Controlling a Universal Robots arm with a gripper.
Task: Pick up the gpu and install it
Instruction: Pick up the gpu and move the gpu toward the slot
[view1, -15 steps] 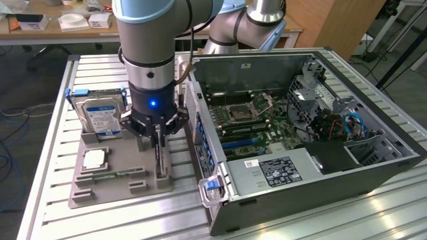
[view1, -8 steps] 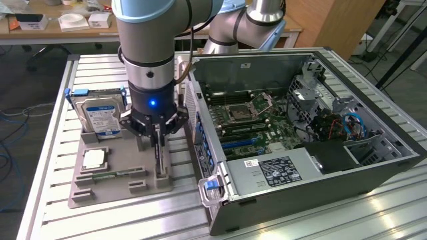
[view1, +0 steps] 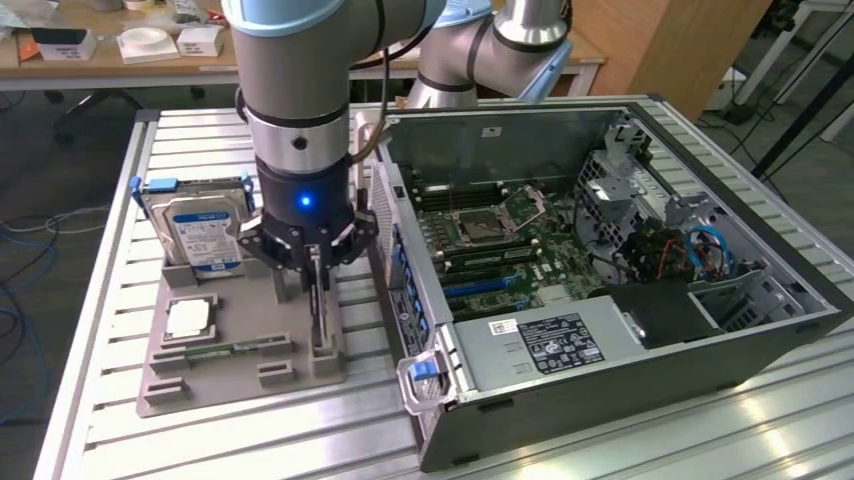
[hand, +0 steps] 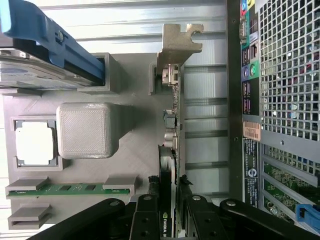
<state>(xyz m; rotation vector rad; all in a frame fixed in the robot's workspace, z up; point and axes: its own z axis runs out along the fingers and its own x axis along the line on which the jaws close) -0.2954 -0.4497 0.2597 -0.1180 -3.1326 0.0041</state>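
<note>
**Grey tray (view1: 214, 385), gpu (view1: 320, 315) in the jaws**

Jaws are down over the gpu, partly closed and pinching the thin card from both sides. It stands edge-on in its slot at the tray's edge, just beside the open case (view1: 747, 330), with the hard drive (view1: 200, 235) on its other side, all on the slatted worktop (view1: 107, 300).

Ribbed aluminium bench (view1: 107, 330), with light glare on its slats toward the exterior view's right. Behind it is a wooden desk (view1: 80, 70) carrying small white boxes (view1: 147, 44). Wooden cabinet (view1: 667, 45) at back right. Dark grey floor (view1: 54, 140), with loose cables (view1: 34, 235) at left.
</note>
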